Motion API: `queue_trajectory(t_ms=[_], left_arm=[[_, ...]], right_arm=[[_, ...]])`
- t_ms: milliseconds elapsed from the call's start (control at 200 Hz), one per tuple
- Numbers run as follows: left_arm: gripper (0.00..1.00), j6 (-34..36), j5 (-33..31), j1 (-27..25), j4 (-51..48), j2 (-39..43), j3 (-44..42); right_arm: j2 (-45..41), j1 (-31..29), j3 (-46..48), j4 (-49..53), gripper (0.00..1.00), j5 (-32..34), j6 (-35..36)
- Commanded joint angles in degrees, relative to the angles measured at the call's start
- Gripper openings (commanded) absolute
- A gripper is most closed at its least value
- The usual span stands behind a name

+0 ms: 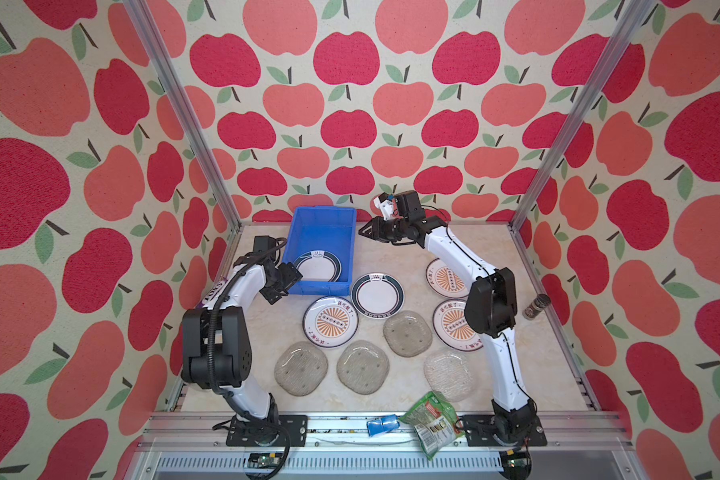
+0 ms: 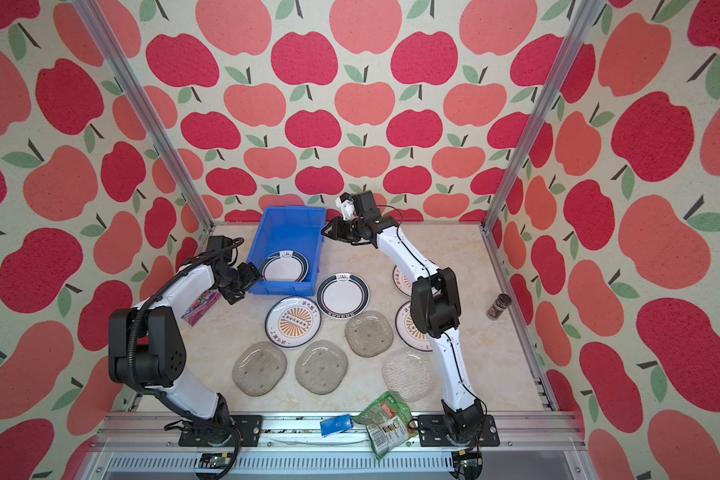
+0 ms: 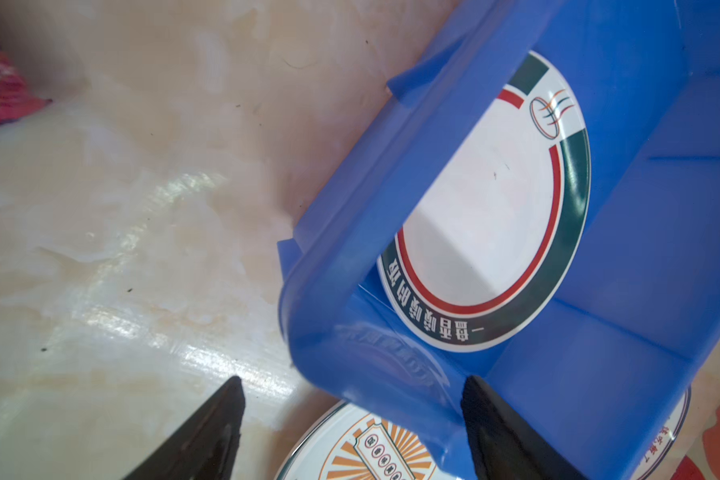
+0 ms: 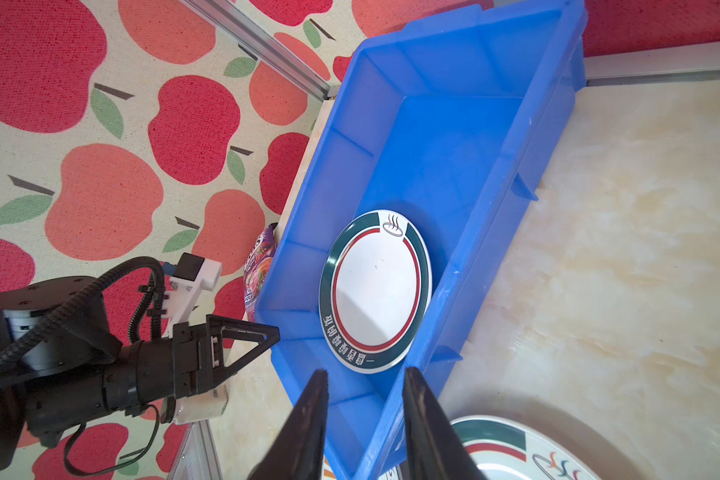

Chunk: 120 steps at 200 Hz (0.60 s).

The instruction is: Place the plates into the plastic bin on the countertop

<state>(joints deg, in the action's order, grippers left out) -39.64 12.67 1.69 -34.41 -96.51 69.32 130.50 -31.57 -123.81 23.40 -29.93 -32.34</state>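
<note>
Blue bin [image 1: 321, 228] holds dark-rimmed plate [image 1: 319, 266] | left hand [image 1: 284, 286] wide, empty, beside | right hand [image 1: 366, 230] part-open, empty

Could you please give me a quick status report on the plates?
Left claw open, empty; right claw open, empty. One dark-rimmed plate in blue bin; eight on countertop. Green bag beside nearest glass plate.

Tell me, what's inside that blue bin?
One dark-rimmed white plate lies in the blue bin at its near end; the remaining floor is bare. Anything under that plate is covered.
</note>
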Motion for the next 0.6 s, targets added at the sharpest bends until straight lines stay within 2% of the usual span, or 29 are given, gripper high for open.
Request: queue_trajectory(t_ms=[0, 130, 265, 425, 480, 595], left_arm=[[0.8, -2.38, 0.68, 0.2, 3.2, -2.47, 0.29], [0.71, -1.54, 0.92, 0.58, 3.53, -5.61, 2.62], [0.51, 0.38, -0.72, 1.18, 2.54, -8.34, 5.49], [0.33, 2.31, -3.14, 3.47, 1.98, -9.46, 6.42], [0.22, 2.93, -3.96, 4.53, 1.96, -9.5, 6.68], [0.2, 3.99, -4.86, 6.81, 2.33, -10.06, 8.75]], right_arm=[[-3.51, 0.8, 1.97, -2.82, 0.32, -1.37, -1.24], [-3.03, 1.3, 2.34, -2.83, 0.32, -1.29, -1.13], [-2.18, 1.48, 2.56, -2.95, 0.31, -1.18, -1.57], [-2.35, 1.52, 4.31, -3.78, 0.3, -0.53, -1.89], [-2.29, 1.56, 4.83, -4.12, 0.3, -0.24, -1.93], [-1.59, 1.57, 4.82, -4.33, 0.3, -0.15, -2.32]])
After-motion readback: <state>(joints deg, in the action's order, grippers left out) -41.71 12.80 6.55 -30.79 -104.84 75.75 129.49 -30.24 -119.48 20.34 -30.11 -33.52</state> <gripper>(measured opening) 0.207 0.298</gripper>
